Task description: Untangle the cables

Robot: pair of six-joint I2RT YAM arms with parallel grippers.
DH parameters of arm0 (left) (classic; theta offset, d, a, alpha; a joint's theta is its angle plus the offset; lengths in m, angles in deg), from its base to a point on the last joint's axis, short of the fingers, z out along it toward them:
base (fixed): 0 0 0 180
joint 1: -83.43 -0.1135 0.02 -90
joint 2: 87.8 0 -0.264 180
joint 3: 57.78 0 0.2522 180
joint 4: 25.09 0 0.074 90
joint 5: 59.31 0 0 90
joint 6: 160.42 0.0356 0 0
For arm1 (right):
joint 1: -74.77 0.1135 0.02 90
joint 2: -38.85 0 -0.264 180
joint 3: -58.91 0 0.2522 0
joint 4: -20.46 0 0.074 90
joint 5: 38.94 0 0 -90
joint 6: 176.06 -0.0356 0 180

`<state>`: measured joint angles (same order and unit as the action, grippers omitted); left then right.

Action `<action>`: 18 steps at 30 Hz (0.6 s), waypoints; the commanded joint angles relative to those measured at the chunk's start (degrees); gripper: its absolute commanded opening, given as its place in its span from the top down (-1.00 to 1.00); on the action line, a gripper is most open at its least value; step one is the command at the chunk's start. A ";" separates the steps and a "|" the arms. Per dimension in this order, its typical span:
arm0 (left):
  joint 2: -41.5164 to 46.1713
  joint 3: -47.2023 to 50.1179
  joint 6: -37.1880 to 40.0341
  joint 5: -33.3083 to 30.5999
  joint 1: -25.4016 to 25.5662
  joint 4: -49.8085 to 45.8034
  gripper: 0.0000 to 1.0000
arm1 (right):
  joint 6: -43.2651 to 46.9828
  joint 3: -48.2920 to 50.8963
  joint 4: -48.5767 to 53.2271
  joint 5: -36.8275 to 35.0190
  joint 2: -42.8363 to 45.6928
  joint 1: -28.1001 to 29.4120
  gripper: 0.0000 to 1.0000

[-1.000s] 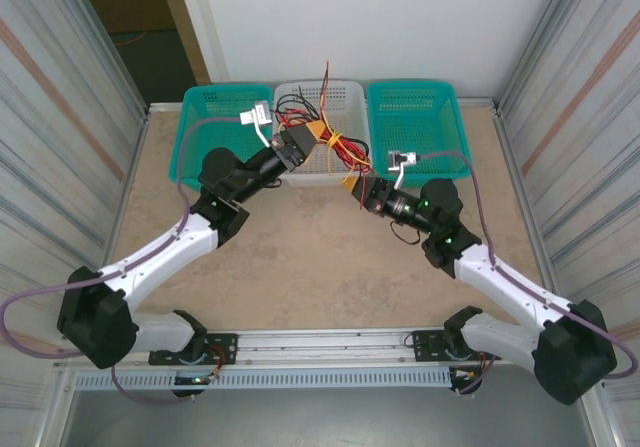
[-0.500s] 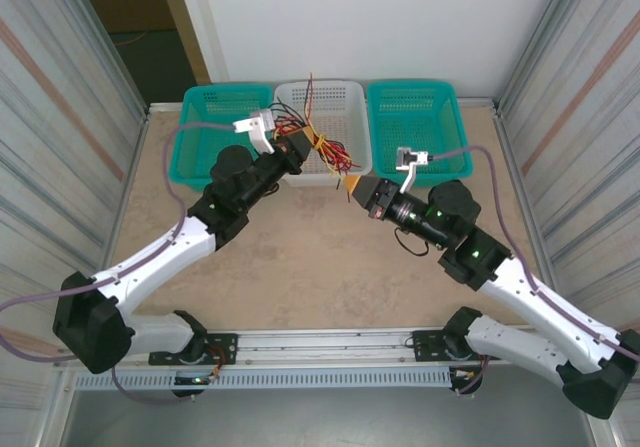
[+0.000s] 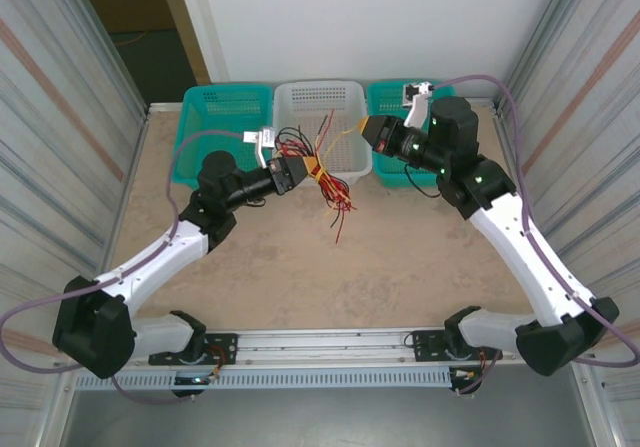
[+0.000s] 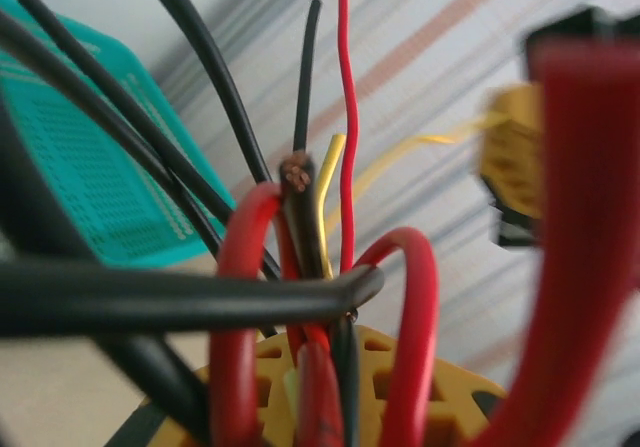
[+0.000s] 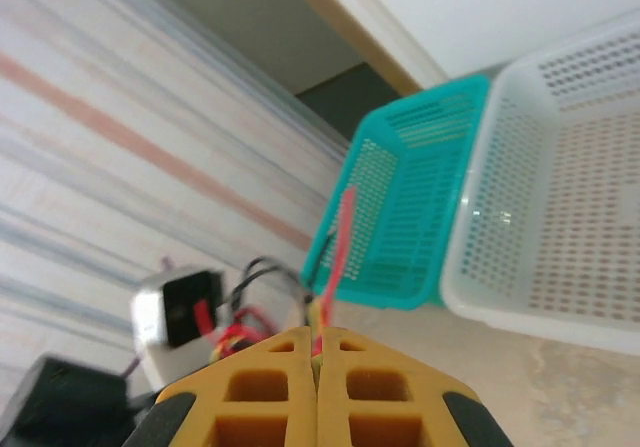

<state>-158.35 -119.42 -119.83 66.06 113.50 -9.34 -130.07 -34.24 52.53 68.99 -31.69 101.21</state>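
Left pincer (image 3: 299,174) grips the cables (image 3: 334,191), a splayed red, black and yellow bunch; right pincer (image 3: 371,130) pinches one yellow wire (image 4: 400,151).

**A:** Near half of the surface (image 3: 330,267) is wide open, with plenty of room between the arms.

**B:** Farther back it's crowded. Cables (image 3: 322,175) dangle mid-air, a yellow wire (image 3: 345,132) stretches across to the right gripper (image 3: 368,130), and three baskets (image 3: 320,84) line the far edge.
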 commanded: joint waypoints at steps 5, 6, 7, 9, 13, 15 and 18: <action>3.09 -1.63 -4.95 14.89 0.08 9.04 1.00 | -0.17 1.14 3.11 6.70 -4.92 -7.20 1.00; 2.96 -1.67 -6.38 15.45 0.08 10.74 1.00 | -0.89 2.32 1.92 8.22 -5.65 -7.60 1.00; 2.85 -1.54 -7.61 15.55 0.08 12.40 1.00 | -1.56 3.39 0.87 9.38 -6.32 -7.67 1.00; 2.78 -1.20 -10.10 14.79 0.16 16.10 1.00 | -3.66 6.54 -2.40 11.87 -7.59 -7.57 1.00; 3.07 -1.34 -10.83 10.69 0.61 18.91 1.00 | -9.02 15.19 -12.15 13.57 -7.50 -6.56 1.00; 4.05 -0.87 -10.21 6.64 0.61 20.22 1.00 | -12.19 20.41 -18.50 12.57 -5.72 -5.15 1.00; 6.07 -0.58 -7.21 -1.38 0.69 18.14 1.00 | -16.28 26.81 -26.02 9.86 -2.95 -2.27 1.00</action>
<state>-156.91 -119.40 -128.57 71.31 113.61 2.90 -141.02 -11.16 36.84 82.13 -37.79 97.18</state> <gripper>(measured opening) 0.144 0.052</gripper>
